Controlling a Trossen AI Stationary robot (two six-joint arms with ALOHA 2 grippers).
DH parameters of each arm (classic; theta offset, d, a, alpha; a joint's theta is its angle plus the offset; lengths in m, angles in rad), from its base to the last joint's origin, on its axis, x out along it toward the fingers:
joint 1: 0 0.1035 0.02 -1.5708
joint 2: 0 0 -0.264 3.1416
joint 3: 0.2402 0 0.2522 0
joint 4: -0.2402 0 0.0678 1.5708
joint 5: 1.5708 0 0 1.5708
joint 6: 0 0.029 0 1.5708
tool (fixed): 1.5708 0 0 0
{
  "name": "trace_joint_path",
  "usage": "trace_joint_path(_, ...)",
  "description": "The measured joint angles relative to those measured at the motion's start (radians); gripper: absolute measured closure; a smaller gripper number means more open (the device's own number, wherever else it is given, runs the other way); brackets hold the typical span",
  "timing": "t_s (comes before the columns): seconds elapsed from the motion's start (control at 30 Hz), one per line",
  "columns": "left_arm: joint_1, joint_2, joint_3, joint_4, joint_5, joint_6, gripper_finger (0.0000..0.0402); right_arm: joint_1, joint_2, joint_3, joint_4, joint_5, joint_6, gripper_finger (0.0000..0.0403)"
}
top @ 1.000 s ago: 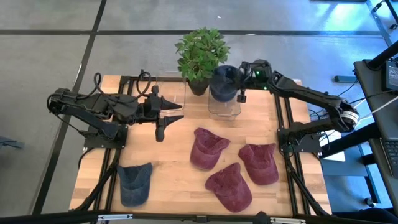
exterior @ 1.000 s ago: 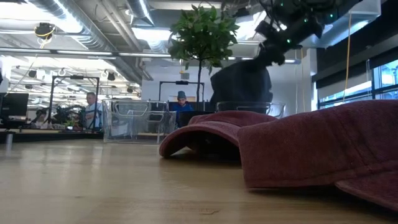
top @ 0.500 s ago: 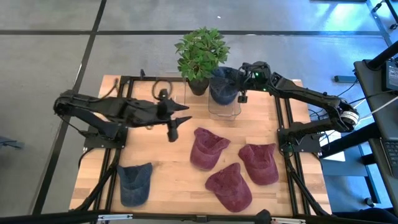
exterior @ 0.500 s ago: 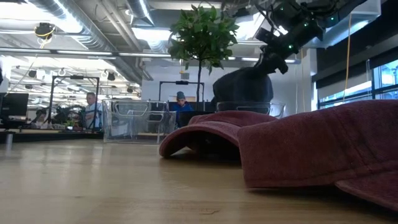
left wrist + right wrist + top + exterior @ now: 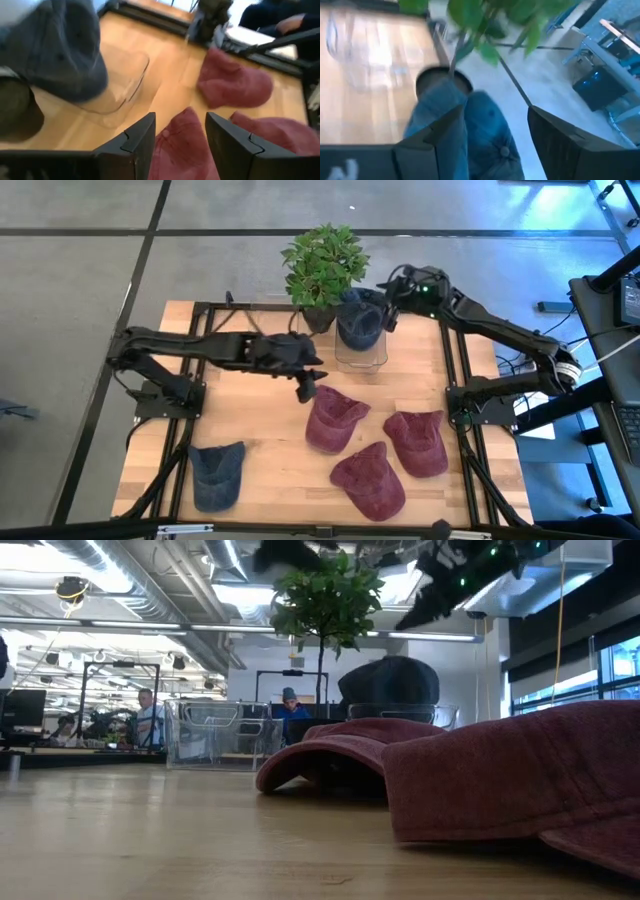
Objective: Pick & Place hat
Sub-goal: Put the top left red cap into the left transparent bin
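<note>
A dark blue hat (image 5: 359,321) sits on top of a clear bin (image 5: 362,358) at the table's far middle; in the low view the hat (image 5: 390,680) rests on the bin's rim (image 5: 400,712). My right gripper (image 5: 387,313) stands open just right of the hat and above it, and its fingers in the right wrist view straddle the hat (image 5: 480,135) without touching. My left gripper (image 5: 303,390) hovers open at the table's middle, by the left edge of a red hat (image 5: 333,420); that hat (image 5: 180,145) shows between its fingers.
Two more red hats (image 5: 416,442) (image 5: 370,480) lie near right, and a grey-blue hat (image 5: 217,473) near left. A potted plant (image 5: 325,265) stands behind the bin. A second clear bin (image 5: 215,735) stands left of it. People sit in the room beyond.
My right gripper has opened, let go of the dark blue hat and risen; the hat has settled lower onto the clear bin. My left gripper has travelled toward the table's right edge and somewhat nearer, up to the red hats, staying open.
</note>
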Motion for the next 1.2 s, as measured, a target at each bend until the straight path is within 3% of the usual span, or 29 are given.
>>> trace_joint_path(0.23,0.048,0.145,0.0,0.124,0.115,0.112,0.0235,0.07,-0.07,0.037,-0.112,-0.035,0.064,0.0176)
trace_joint_path(0.6,0.1,0.381,0.0,0.213,0.25,0.353,0.0235,0.122,-0.135,0.038,-0.156,0.028,0.112,0.0176)
trace_joint_path(0.73,0.092,0.456,0.001,0.218,0.234,0.413,0.0235,0.125,-0.144,0.037,-0.202,0.056,0.115,0.0176)
trace_joint_path(1.2,0.089,0.637,0.002,0.244,0.221,0.404,0.0235,0.129,-0.146,0.037,-0.241,0.069,0.11,0.0176)
